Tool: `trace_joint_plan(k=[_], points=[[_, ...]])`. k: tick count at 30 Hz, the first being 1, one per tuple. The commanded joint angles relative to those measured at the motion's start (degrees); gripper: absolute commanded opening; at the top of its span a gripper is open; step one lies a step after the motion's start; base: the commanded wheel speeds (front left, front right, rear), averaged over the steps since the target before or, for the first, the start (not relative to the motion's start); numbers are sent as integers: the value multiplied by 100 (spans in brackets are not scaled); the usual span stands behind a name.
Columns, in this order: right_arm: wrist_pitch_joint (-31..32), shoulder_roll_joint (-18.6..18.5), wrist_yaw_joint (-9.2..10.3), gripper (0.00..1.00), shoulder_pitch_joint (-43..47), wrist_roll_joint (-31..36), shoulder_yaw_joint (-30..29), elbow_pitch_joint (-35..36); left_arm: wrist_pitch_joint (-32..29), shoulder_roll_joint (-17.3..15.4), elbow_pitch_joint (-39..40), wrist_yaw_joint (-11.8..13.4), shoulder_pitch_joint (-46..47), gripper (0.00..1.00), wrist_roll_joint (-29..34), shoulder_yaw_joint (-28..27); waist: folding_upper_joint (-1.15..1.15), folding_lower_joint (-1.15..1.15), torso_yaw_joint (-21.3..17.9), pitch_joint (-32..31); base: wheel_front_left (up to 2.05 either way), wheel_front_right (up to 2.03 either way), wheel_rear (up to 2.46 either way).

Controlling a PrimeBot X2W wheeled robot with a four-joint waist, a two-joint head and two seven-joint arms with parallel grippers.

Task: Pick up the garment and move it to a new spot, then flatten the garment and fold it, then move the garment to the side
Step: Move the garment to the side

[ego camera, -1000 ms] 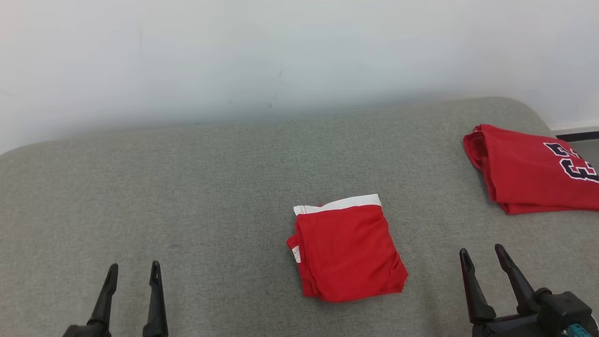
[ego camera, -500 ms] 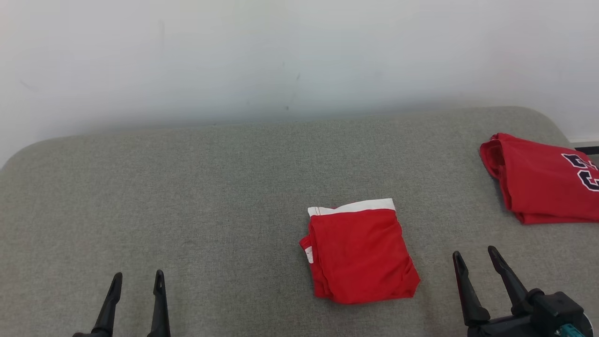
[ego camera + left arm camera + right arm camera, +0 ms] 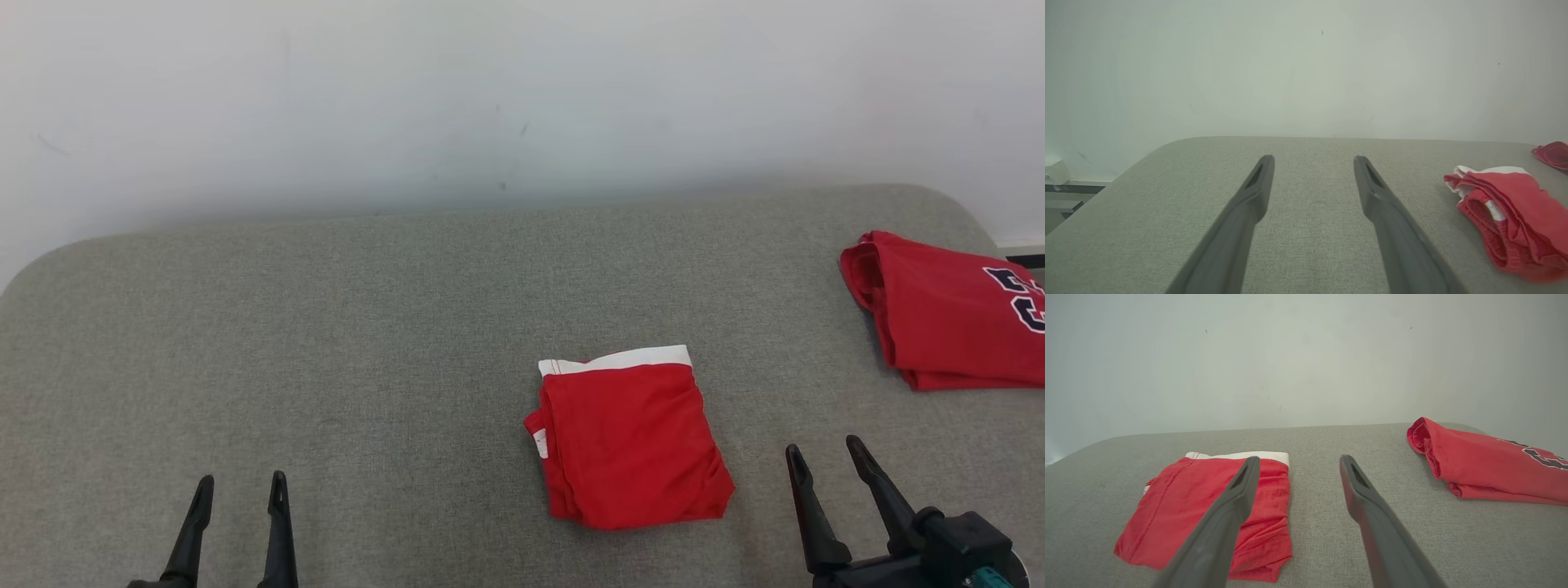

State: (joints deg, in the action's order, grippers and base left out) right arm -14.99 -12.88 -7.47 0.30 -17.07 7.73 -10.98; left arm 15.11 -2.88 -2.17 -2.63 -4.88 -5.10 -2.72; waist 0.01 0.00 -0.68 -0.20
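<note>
The grey counter carries the folded red garment right of centre, well apart from a red jersey at far right. The garment should handle light, soft and limp (layers may slip), so pinch all layers at a folded edge. It lies near the right gripper, ahead and left of it, and well apart from the left gripper; both pairs of fingers stand wide open, empty.

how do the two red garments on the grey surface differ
The white-banded garment has a white strip along its far edge; the lettered garment has dark lettering instead. The white-banded garment lies midway across the grey surface; the lettered garment lies far right, partly out of frame. Both are red and folded.
</note>
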Motion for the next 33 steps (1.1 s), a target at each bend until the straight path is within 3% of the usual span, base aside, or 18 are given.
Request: trace_joint_plan(k=[1,8,19,33], points=[[-24,5,1,100,-24,-25,-10,-29,1,-2,-5,-26,13,100,19,-9,-1,0,2,10,0,0,0],[61,-238,1,100,-616,-118,329,-508,1,-1,-48,-45,185,100,-6,85,-1,0,103,157,0,0,0],[808,-560,1,100,-1962,-539,1032,-1729,1,-3,-88,56,488,100,-124,383,-1,0,534,621,0,0,0],[817,-593,0,100,-2359,-1174,2079,-3151,1,-3,-61,255,673,100,-253,636,-1,0,784,891,0,0,0]])
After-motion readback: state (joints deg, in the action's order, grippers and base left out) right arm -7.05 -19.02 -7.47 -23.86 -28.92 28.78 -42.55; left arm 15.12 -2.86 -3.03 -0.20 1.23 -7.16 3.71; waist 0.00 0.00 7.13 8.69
